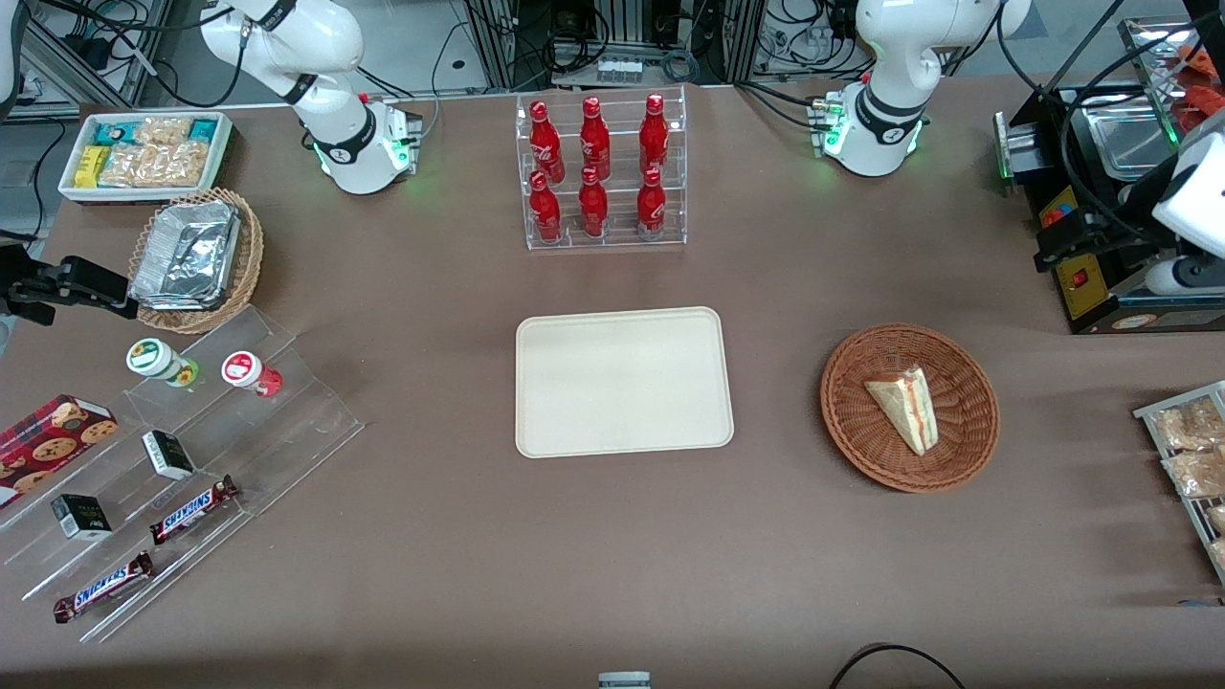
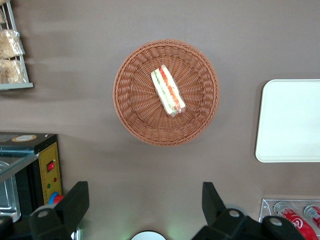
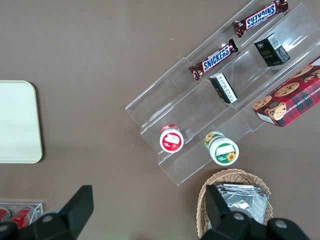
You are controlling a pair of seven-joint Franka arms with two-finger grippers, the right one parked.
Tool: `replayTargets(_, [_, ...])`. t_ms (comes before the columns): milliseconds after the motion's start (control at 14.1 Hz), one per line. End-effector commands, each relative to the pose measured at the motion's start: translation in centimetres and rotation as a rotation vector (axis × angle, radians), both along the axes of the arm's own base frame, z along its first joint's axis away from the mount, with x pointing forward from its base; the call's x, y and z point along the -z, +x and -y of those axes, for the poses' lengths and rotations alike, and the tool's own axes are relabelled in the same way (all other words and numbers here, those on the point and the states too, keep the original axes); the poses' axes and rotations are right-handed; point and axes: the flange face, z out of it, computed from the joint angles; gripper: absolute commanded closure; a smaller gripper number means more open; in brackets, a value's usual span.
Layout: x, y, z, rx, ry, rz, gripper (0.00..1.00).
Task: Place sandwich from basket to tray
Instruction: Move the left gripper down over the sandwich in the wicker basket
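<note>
— Where is the sandwich point(image 1: 905, 406)?

— In the basket point(image 1: 852, 421), lying on its side a little off centre, toward the basket's nine o'clock as the front camera sees it. Its striped orange and green cut edge shows plainly from the wrist camera.

— And the tray point(image 1: 536, 383)?

— Bare, at the table's middle, well apart from the basket, which lies toward the working arm's end. The rack of red bottles point(image 1: 598, 172) stands at the tray's twelve o'clock.

— What about the gripper point(image 2: 145, 210)?

— It hangs high above the table, near the basket, holding nothing. Its two fingers point(image 2: 75, 202) are spread wide.
</note>
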Motion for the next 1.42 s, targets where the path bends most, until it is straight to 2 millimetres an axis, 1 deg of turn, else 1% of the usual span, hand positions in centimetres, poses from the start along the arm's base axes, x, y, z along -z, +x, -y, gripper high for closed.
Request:
replayTargets(0, [-0.6, 0.5, 0.0, 0.013, -0.008, 0.001, 0.00])
replayTargets(71, [-0.5, 0.5, -0.1, 0.009, -0.010, -0.002, 0.00])
replayTargets(142, [0.1, 0.8, 0.1, 0.016, -0.004, -0.002, 0.00])
replayTargets(283, [3.2, 2.2, 0.2, 0.023, 0.046, -0.028, 0.00])
replayTargets(354, [5.4, 2.8, 0.6, 0.028, 0.067, -0.045, 0.00])
replayTargets(425, [7.2, 3.3, 0.8, 0.033, 0.069, -0.040, 0.00])
replayTargets(637, [13.1, 3.8, 1.1, -0.029, 0.066, 0.007, 0.00])
replayTargets(779, [17.0, 3.8, 1.3, -0.130, 0.059, 0.027, 0.00])
replayTargets(991, [21.9, 3.1, 1.9, -0.229, 0.053, 0.060, 0.00])
replayTargets(1062, [23.2, 2.8, 2.0, -0.268, 0.049, 0.079, 0.00])
replayTargets(1345, [28.3, 2.2, 5.0, -0.333, 0.036, 0.110, 0.00])
